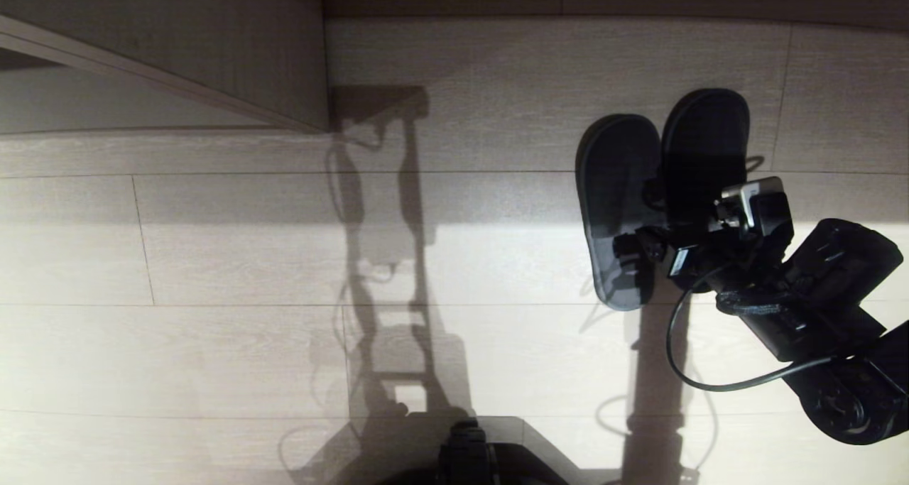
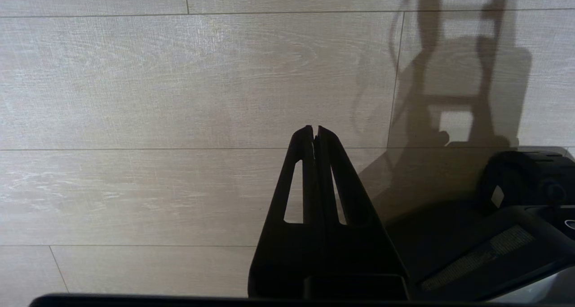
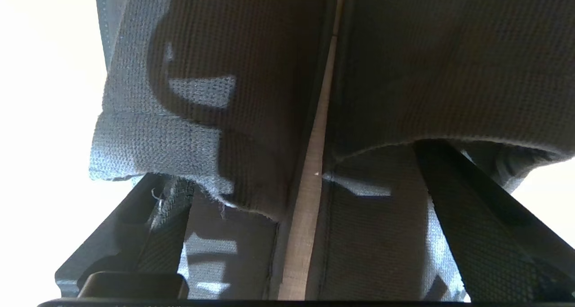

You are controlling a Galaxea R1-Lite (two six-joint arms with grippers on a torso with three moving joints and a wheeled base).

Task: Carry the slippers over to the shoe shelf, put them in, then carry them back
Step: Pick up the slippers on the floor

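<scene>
Slippers (image 1: pixel 660 187) lay on floor, outside shelf (image 1: pixel 213 59); right gripper (image 1: pixel 650 247) spread inside bands, about to grip; left gripper (image 2: pixel 314 134) clenched, idle.

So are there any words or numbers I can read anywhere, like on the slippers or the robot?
No readable text anywhere.
The slippers: plain fabric, no label or brand showing.
A small pale sticker on the right gripper mount: too small to read.
A pale label strip on the robot's body, seen from the left wrist: too blurred to read.
The wooden floor: no writing.
</scene>
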